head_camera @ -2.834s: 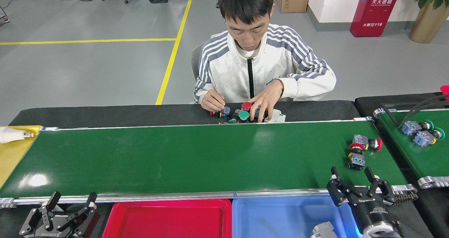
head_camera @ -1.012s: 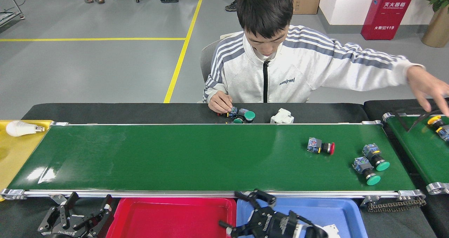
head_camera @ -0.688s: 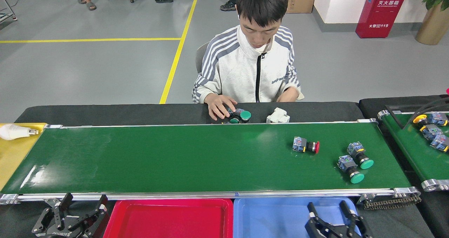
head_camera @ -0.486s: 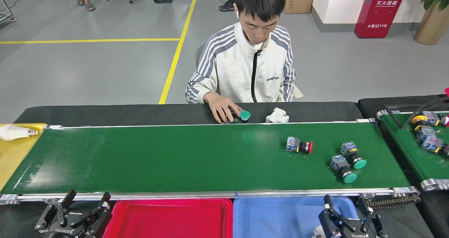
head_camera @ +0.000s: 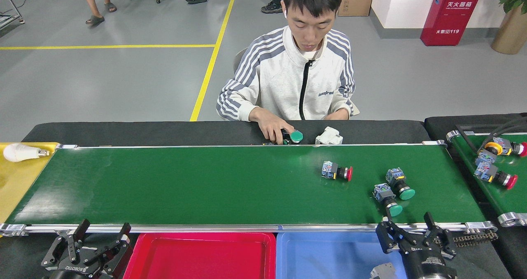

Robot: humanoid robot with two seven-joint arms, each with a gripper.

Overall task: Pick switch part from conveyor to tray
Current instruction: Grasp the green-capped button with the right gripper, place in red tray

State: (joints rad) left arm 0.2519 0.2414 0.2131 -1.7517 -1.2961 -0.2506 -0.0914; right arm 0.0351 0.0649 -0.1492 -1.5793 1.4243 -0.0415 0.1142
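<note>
Three switch parts lie on the right half of the conveyor [head_camera: 185, 184]: one with a red cap [head_camera: 337, 172] and two with green caps [head_camera: 399, 184] [head_camera: 387, 198]. My right gripper [head_camera: 407, 224] stands open at the belt's near rail, just below the nearest green-capped part, with nothing between its fingers. My left gripper [head_camera: 103, 231] is open at the bottom left, below the rail. A red tray [head_camera: 197, 256] and a blue tray [head_camera: 329, 256] sit side by side under the belt's near edge. A grey part [head_camera: 381, 270] lies in the blue tray.
A person sits across the belt, a hand [head_camera: 273, 129] on a green-capped switch [head_camera: 294, 136] beside a white part [head_camera: 328, 136]. A second belt [head_camera: 490, 176] at right carries more switches. A light bulb [head_camera: 22, 152] lies on a yellow surface at left.
The three switch parts have ridden leftward along the belt. My right gripper has come down a little near the belt's near rail. The left gripper has barely moved.
</note>
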